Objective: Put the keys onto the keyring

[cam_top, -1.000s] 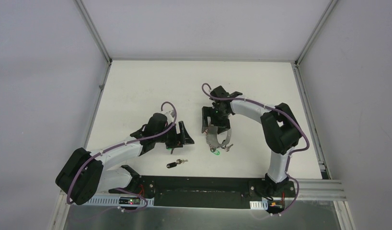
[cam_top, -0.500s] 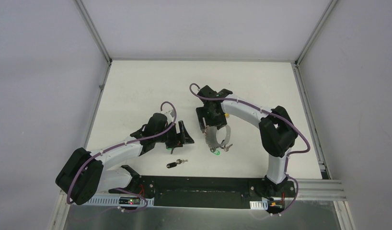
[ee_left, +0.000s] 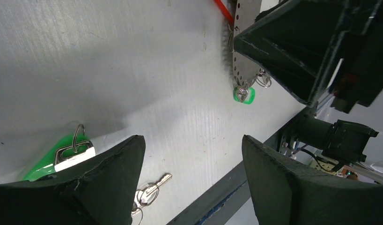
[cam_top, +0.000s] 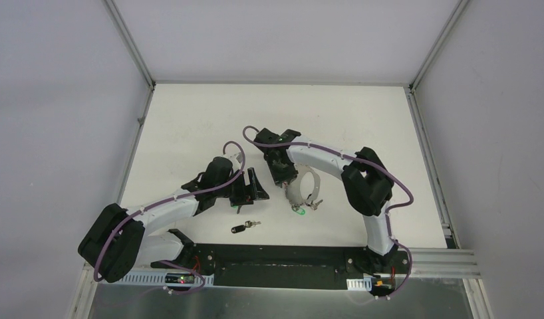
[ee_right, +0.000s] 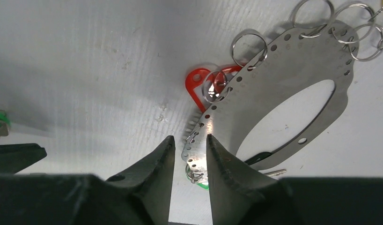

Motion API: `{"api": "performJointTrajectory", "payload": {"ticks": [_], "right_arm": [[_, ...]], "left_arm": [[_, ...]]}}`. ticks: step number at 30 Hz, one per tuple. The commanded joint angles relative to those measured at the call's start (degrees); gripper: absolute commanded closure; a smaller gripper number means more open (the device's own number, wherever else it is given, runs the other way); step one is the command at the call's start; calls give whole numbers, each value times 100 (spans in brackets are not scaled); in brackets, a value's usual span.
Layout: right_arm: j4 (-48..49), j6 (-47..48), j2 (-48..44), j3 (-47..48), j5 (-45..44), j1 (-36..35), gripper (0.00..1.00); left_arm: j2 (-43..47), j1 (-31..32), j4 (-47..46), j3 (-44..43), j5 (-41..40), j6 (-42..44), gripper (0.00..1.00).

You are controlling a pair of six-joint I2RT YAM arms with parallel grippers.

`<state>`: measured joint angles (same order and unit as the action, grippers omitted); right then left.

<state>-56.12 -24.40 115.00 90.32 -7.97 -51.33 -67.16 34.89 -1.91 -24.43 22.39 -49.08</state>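
Keyring lies flat on the table, one end of its perforated band between the right jaws, narrowly apart; whether they pinch it I cannot tell. Left jaws gape wide, green tag beside one, black-capped key nearby.

As I count, there is one keyring, one black-capped key, one red tag, one green cap and one green tag.
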Motion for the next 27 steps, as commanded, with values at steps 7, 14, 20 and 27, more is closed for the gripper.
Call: {"api": "performJointTrajectory", "payload": {"ticks": [7,14,20,27], "right_arm": [[-204,-110,358,414,-412,-225,71],[-365,-155,539,515,-660,-315,75],[-490,-196,567,552,-890,-352,85],[-587,-136,457,629,-994,-377,100]], "left_arm": [[35,9,-204,-1,-156,-73,23],[37,9,-200,-1,-154,-64,23],[45,9,-204,-1,-156,-62,23],[55,9,-204,-1,-156,-74,23]]}}
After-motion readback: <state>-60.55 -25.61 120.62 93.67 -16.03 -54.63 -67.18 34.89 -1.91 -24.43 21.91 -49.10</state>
